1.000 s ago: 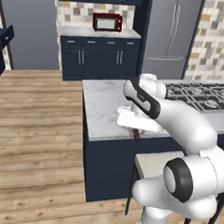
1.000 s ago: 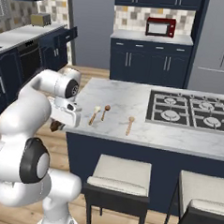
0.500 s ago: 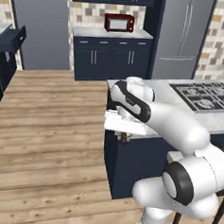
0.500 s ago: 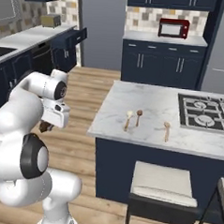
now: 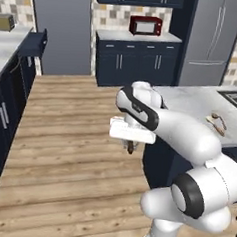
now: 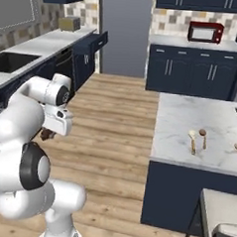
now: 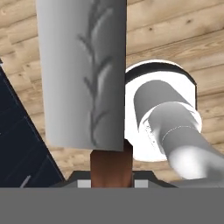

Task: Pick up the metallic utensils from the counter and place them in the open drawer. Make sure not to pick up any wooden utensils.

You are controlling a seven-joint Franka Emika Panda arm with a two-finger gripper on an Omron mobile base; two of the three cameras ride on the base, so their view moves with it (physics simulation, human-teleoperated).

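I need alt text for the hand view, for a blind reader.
A metallic utensil rises between the fingers: brown handle at the bottom, broad grey metal end above. Behind it lie a wooden floor and a dark navy cabinet.

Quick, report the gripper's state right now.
Gripper: shut on a metallic utensil, brown handle between the fingers, grey metal end pointing away.

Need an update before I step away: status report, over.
Gripper shut on metallic utensil, over the wood floor. Open drawer far ahead. Wooden spoons on counter.
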